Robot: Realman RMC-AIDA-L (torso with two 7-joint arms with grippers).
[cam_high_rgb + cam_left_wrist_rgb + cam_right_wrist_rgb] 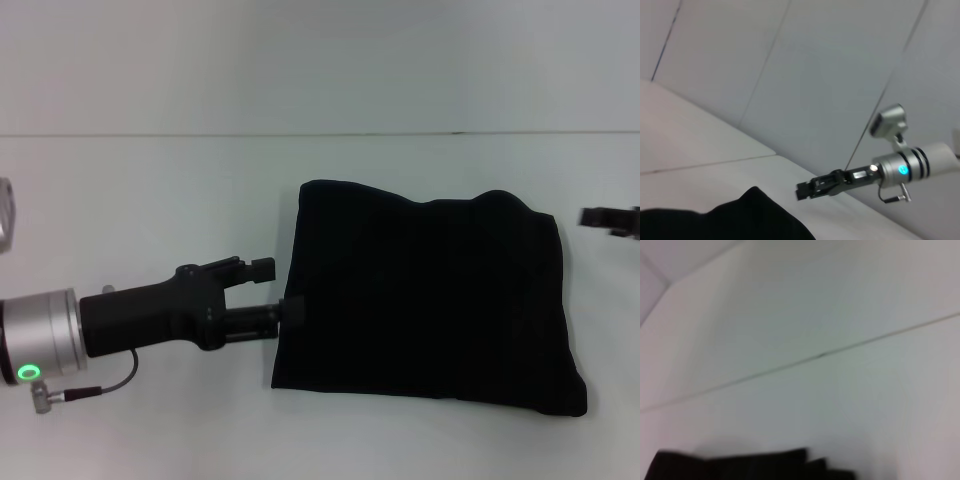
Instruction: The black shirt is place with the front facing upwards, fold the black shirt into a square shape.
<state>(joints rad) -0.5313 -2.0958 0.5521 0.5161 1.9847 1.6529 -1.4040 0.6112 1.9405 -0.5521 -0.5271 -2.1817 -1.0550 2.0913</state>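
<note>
One shirt, and we're looking at it already bundled into a rough rectangle: the black shirt is lying flat on the white table, a bit toward 3 o'clock from the middle of the head view, no lettering showing. We're reaching in with our left gripper from 9 o'clock; its two fingers are standing apart, the upper one hanging free in the air and the lower one hovering over the shirt's 9 o'clock edge. Nothing looks pinched between them, so we're calling it spread and empty. Our right gripper is just peeking in out at 3 o'clock, clear of the cloth, and we honestly can't tell whether it's spread or closed.

Handling-wise, we're guessing this thing is light, soft and floppy. It's going to sag and drag rather than hold a shape, and stacked layers may slide apart if we only catch the top one. We'd be taking hold at an edge or corner, pinching through every layer, probably on that 9 o'clock side.

Edges: the 12 o'clock edge is looking wavy, and the 6 o'clock edge is running slightly slanted. Room-wise we're doing fine, with bare table at 12 and 9 o'clock; 6 o'clock is sitting nearer the head view's border.
</note>
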